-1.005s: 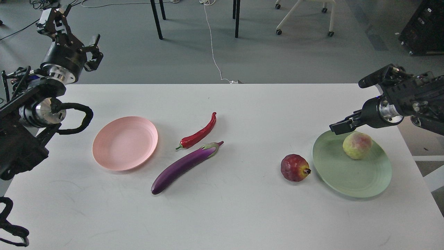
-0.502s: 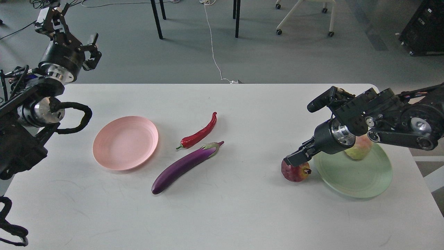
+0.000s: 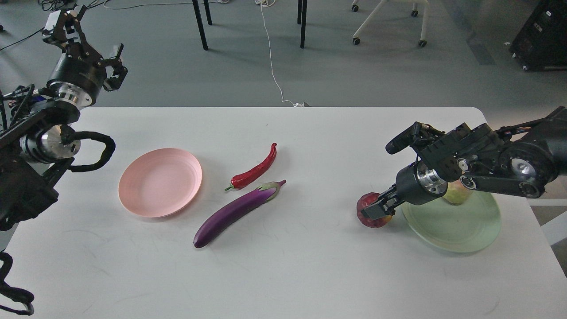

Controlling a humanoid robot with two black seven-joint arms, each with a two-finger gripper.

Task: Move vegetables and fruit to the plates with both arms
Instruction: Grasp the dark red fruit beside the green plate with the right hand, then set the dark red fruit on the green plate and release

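Observation:
My right gripper [image 3: 376, 209] reaches down from the right and its fingers close around the dark red pomegranate [image 3: 366, 203], just left of the pale green plate [image 3: 452, 232]. The yellow-green fruit [image 3: 456, 195] lies on that plate, mostly hidden behind my right wrist. The purple eggplant [image 3: 234, 211] and the red chili pepper [image 3: 258, 168] lie on the table's middle. The pale pink plate [image 3: 159, 182] holds nothing. My left gripper [image 3: 91, 37] is open and held high beyond the table's far left corner.
The white table [image 3: 283, 274] ends close to the right of the green plate. Beyond its far edge are chair legs [image 3: 201, 26], a white cable [image 3: 272, 66] on the floor and a black case [image 3: 542, 35].
My right arm swung left and down from over the green plate onto the pomegranate and closed on it; the pomegranate shifted slightly left. My left arm barely moved.

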